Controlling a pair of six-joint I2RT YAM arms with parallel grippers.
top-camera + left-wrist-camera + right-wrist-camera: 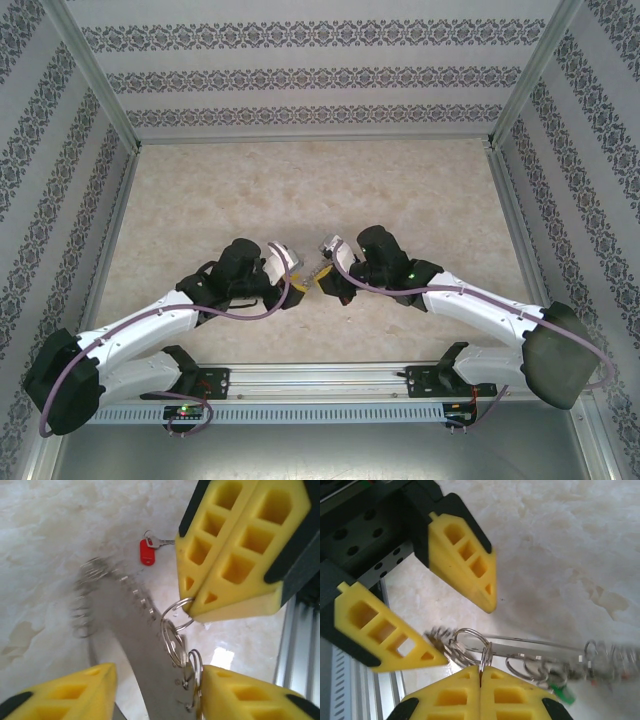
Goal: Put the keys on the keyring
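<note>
R gripper (480,670) sat at 6 o'clock, fingers pressed together, nipping a small silvery ring (484,652) of the keyring (535,644); hoop ran blurred from centre toward 3 o'clock w/ more small rings hanging; green key (564,695) head at abt 5 o'clock, below hoop; L gripper (466,632) at 10 o'clock, fingers apart, tips near hoop's 9 o'clock end; pale marble table (560,540) beneath.

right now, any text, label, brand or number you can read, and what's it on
None can be read.
On the red key tag: plain, no print.
On the green key tag: blurred, nothing legible.
On the keyring: bare metal, no engraving seen.
On the circuit boards by the arm bases: too small to read.
</note>
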